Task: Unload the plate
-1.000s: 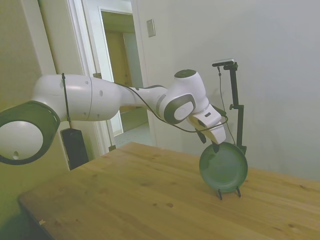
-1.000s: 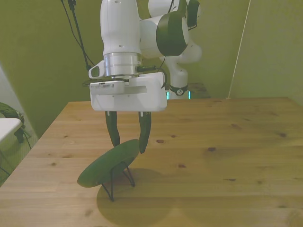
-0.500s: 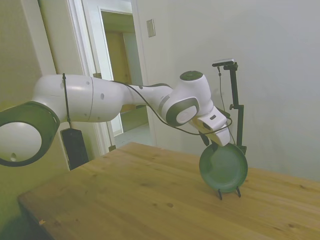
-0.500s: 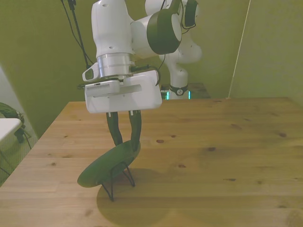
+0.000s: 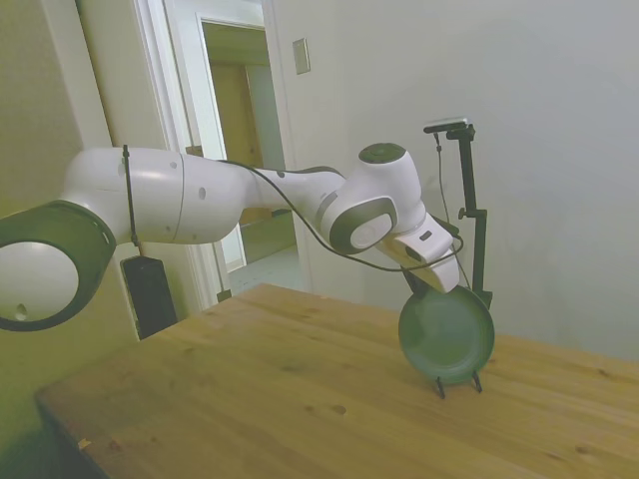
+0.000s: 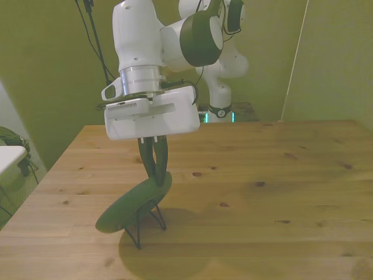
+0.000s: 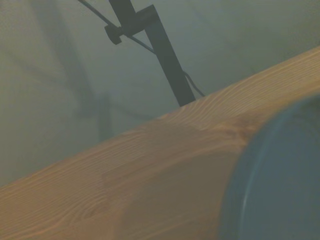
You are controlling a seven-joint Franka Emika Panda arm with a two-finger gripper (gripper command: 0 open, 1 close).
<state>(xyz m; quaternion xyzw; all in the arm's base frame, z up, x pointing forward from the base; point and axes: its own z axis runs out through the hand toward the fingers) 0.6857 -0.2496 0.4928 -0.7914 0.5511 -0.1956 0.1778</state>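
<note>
Front view shows the tabletop (image 6: 280, 175), then the plate (image 6: 131, 204) leaning upright in its wire stand (image 6: 145, 224) near the front view's left. The pincer (image 6: 153, 169) has just narrowed onto the plate's top rim, so lifting out seems next.

The plate (image 6: 133, 201) stands tilted on edge in a wire stand (image 6: 147, 221) on the wooden table (image 6: 262, 192), toward the front view's left and near that view's front edge. The gripper (image 6: 154, 172) hangs directly above the plate's upper rim, its fingers (image 6: 157, 158) drawn together on that rim. In the side view the plate (image 5: 446, 334) sits near the table's far edge.
</note>
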